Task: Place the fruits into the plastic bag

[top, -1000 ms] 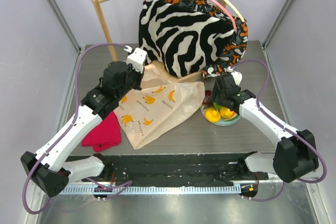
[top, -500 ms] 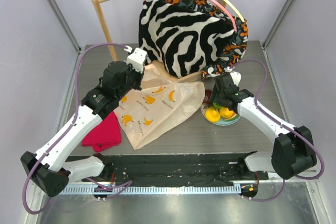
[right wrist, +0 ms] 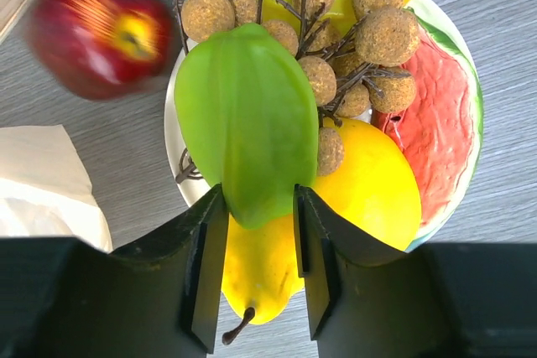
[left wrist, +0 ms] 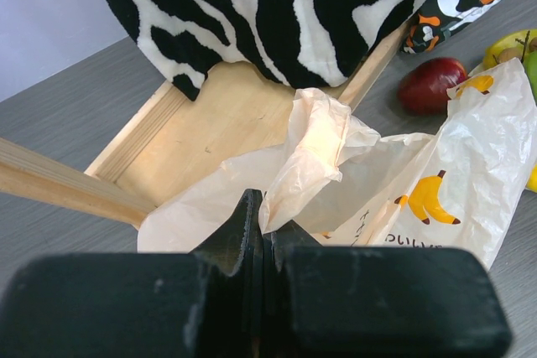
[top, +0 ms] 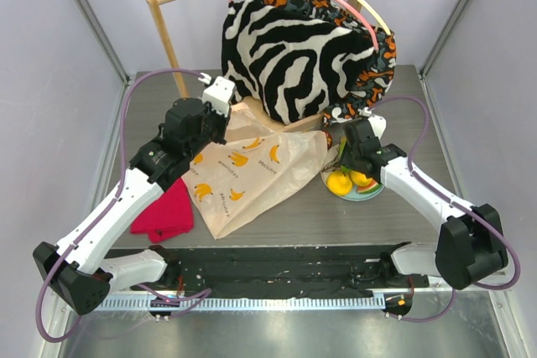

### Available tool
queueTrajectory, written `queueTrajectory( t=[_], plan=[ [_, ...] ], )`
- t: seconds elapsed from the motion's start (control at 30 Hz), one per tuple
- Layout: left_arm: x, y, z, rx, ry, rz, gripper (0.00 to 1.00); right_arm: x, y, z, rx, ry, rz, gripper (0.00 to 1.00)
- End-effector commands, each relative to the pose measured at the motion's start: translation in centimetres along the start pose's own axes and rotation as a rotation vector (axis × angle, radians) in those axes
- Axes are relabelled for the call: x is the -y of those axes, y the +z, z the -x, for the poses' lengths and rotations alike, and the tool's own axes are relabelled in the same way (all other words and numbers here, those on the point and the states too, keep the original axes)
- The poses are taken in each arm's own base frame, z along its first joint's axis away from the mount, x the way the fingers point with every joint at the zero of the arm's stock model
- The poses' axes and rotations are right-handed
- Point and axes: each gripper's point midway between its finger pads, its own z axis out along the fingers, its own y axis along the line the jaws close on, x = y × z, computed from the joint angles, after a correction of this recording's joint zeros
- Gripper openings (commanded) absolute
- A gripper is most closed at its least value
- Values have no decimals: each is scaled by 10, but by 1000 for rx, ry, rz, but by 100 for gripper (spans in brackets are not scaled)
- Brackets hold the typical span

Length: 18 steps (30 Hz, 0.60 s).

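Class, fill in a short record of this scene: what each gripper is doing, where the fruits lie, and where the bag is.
left gripper: shut on an edge of the bag
right gripper: partly open, on both sides of the green fruit
green fruit: on the plate, over yellow fruits
apple: on the table, off the plate
bag: held up by the left gripper

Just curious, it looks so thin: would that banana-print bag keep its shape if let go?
Probably not: the plastic bag looks thin and crumpled, so it likely flops. Its pinched edge folds limply at the left gripper, suggesting little weight.
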Motion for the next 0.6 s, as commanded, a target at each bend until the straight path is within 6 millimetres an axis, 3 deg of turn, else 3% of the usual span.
queueTrajectory(
  t=[0.0,0.17,0.23,0.37,0.5,0.57],
  plan=[
    [-2,-5,23,82,-22,0,0,3,-10,16,69,40,-5,41],
    [-19,-9,22,79,4,91,0,2,-13,19,75,39,4,40],
    [-41,-17,24,90,5,211,0,-3,-19,23,77,34,29,42],
    [-81,-37,28,132,9,429,0,-16,-43,44,150,9,90,52],
    [-98,-51,31,180,-7,490,0,-36,-67,68,220,-25,158,63],
    [-100,-51,30,182,-4,496,0,-42,-66,69,220,-55,172,65]
  ],
)
